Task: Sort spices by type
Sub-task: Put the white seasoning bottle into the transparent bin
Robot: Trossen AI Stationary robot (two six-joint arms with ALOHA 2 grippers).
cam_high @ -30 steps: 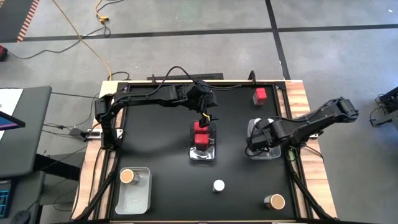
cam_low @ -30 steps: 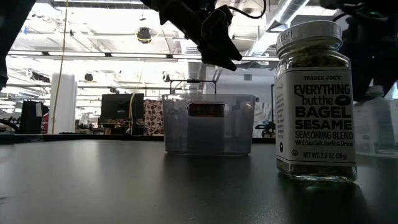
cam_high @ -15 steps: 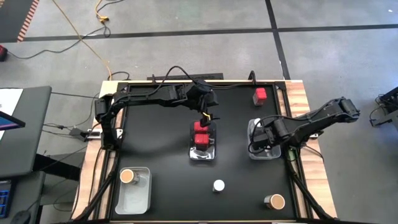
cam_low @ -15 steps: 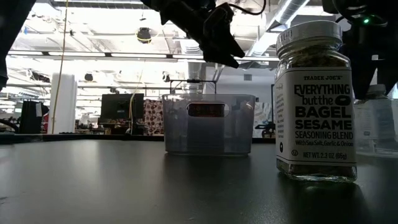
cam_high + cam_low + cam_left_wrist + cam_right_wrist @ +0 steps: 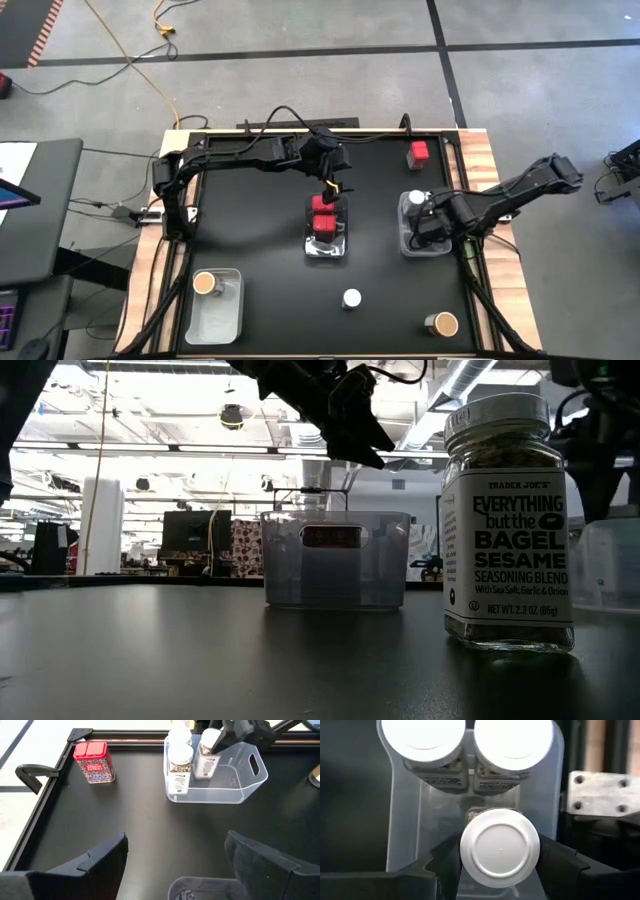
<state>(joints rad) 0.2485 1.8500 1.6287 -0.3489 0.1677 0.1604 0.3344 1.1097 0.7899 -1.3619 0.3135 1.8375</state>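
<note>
The step in hand, as I judge it, is setting a white-lidded jar [image 5: 500, 847] into the clear bin [image 5: 422, 238] at 3 o'clock on the black table [image 5: 250, 250]; the right gripper [image 5: 497, 865] pinches that jar below its lid, over the bin, where two like jars [image 5: 422, 737] stand side by side at one end; the left gripper [image 5: 175, 857] hovers spread and empty over the centre bin [image 5: 326, 232] that holds the red tins [image 5: 323, 213]; next the right claw probably must lower the jar to the bin floor clear of its neighbours, then let go; unsorted: a red tin [image 5: 418, 153] at 1 o'clock, a Trader Joe's bagel seasoning jar [image 5: 506, 525] at 6, a tan-topped jar [image 5: 442, 323] at 5; another tan-topped one [image 5: 205, 284] sits in the bin [image 5: 228, 312] at 7
</note>
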